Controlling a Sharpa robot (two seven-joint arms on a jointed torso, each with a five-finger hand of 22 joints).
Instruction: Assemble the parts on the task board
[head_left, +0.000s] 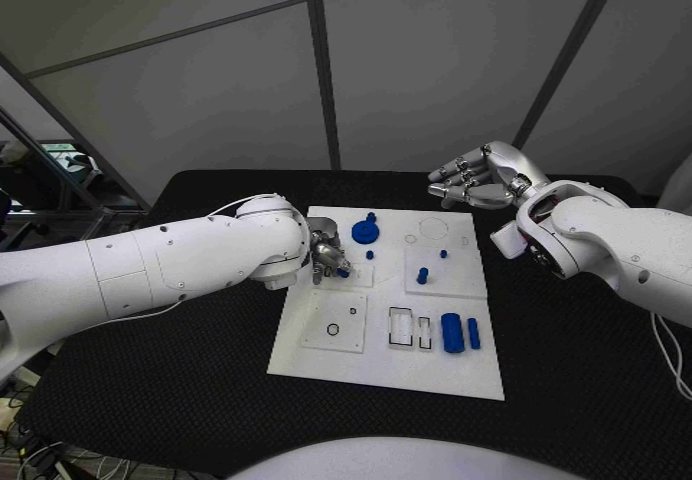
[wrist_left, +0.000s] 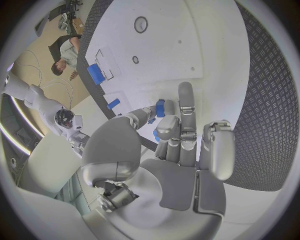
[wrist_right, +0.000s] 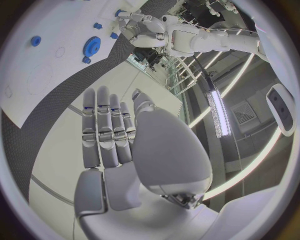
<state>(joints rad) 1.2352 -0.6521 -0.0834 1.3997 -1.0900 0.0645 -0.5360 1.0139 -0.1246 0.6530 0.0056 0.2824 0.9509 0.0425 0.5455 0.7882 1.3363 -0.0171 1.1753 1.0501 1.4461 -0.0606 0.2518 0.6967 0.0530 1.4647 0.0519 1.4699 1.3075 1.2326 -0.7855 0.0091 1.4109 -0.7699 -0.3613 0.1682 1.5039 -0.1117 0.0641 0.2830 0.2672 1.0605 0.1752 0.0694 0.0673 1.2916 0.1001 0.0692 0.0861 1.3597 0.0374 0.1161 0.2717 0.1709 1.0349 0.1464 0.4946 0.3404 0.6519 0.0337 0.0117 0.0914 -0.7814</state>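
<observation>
The white task board (head_left: 378, 372) lies in the middle of the black table. My left hand (head_left: 329, 262) is over the board's left part and pinches a small blue part (wrist_left: 160, 108) between thumb and a finger, low above the plate. A blue gear (head_left: 366, 232) stands near the far edge, also seen as the gear (wrist_right: 94, 45). Small blue pegs (head_left: 423, 274) stand mid-board. Two long blue parts (head_left: 451, 332) lie near the board's right edge. My right hand (head_left: 476, 178) hangs beyond the far right corner, fingers (wrist_right: 106, 127) stretched out, holding nothing.
Shallow recesses and outlined slots (head_left: 402, 328) mark the board's near half, with a round outline (head_left: 431, 229) at the far right. The black mat (head_left: 577, 350) runs wide on both sides of the board.
</observation>
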